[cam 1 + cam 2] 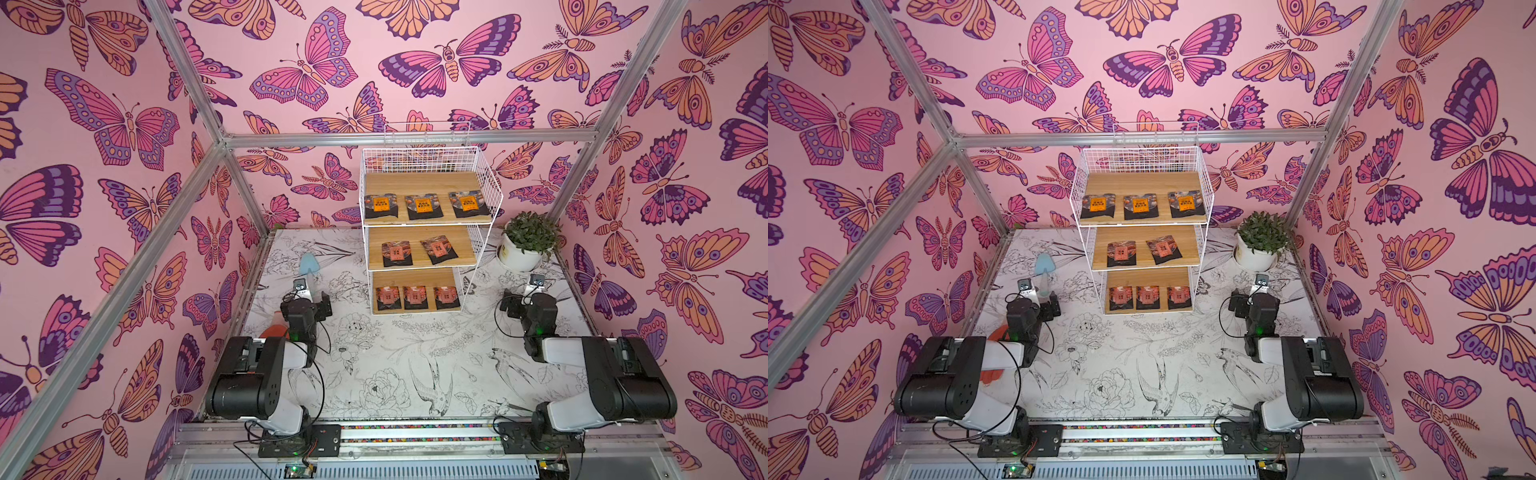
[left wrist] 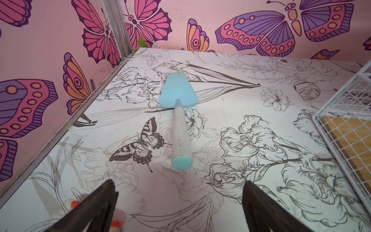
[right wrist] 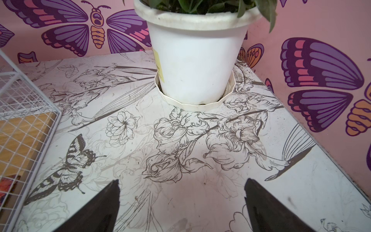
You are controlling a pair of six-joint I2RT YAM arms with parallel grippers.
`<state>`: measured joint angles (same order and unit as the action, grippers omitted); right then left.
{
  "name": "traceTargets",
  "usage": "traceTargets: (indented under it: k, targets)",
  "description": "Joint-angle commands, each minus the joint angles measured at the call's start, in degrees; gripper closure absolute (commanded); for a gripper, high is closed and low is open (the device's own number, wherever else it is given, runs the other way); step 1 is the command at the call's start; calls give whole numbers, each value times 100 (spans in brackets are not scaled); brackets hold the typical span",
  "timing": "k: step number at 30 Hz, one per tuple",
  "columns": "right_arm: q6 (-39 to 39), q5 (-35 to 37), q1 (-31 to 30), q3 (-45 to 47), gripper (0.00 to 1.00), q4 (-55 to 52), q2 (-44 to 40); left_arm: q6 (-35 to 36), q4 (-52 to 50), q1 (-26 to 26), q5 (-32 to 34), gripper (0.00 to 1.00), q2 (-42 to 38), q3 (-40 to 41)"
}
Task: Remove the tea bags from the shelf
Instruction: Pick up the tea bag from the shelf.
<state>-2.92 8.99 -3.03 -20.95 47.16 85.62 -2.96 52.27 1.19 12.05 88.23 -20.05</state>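
The shelf, a white wire rack with three stepped wooden boards, stands at the back middle of the table. Three black tea bags with orange labels lie on its top board. Two with reddish labels lie on the middle board, and three more on the bottom one. My left gripper hovers open and empty, left of the bottom tier. My right gripper hovers open and empty on the shelf's right. Wire corners of the shelf show in both wrist views.
A light blue trowel lies just ahead of the left gripper. A white plant pot stands in the back right corner, ahead of the right gripper. An orange glove lies partly under the left arm. Metal frame posts border the table.
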Motion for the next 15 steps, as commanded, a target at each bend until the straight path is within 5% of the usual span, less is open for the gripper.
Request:
traceTargets:
  k: [1, 15]
  targets:
    - [55, 54, 38, -129, 1, 74, 66, 52, 74, 30, 90, 0, 60, -68]
    - [20, -141, 119, -173, 1, 0, 77, 51, 72, 30, 87, 0, 65, -70]
